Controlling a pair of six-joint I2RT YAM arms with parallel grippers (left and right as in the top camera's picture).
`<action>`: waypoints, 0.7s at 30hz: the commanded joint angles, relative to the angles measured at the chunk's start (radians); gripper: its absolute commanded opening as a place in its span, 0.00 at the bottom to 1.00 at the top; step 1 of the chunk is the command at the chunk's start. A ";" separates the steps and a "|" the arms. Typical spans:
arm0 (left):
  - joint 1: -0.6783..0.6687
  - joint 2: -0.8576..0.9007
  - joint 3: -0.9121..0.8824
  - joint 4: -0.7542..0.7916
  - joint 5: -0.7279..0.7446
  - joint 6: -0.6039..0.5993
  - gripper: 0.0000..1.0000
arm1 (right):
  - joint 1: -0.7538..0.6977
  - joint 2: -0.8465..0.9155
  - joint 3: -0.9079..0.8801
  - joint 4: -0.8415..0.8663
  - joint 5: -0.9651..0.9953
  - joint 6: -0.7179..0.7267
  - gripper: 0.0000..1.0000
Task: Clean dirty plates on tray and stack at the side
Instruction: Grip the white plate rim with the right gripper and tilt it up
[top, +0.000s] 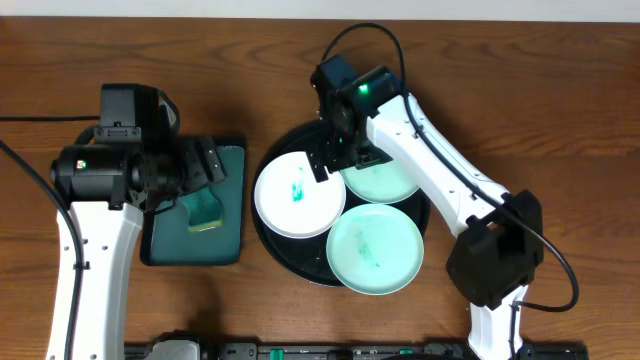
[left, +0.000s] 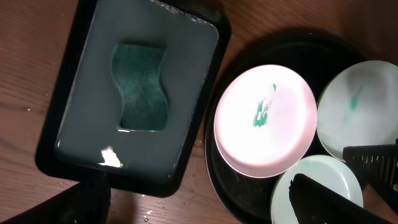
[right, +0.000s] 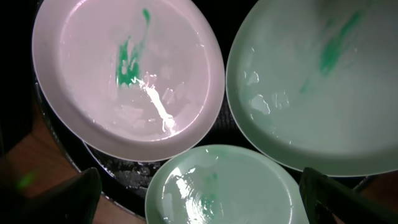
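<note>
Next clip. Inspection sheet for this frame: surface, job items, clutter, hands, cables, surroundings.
Surface: brown wooden table.
Job's things: white plate, near mint plate and far mint plate, all green-smeared, sit on the round black tray; none stacked aside.
Clutter: green sponge lying in a rectangular tray, left of the black tray.
Hands: left hand open over the rectangular tray; right hand open over the plates; both empty.
Cables: black cable loops above the right arm; another at the left edge.
Surroundings: dark rail along the near edge; otherwise nothing seen.
</note>
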 joint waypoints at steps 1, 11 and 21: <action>0.003 0.003 0.013 -0.005 -0.020 -0.001 0.98 | 0.015 0.002 0.014 0.010 0.059 0.022 0.99; 0.003 0.011 0.006 -0.001 -0.072 -0.024 0.98 | 0.020 0.002 0.014 0.002 0.046 0.093 0.99; 0.003 0.054 -0.040 -0.001 -0.218 -0.110 0.98 | 0.070 0.002 -0.075 0.049 -0.014 0.200 0.94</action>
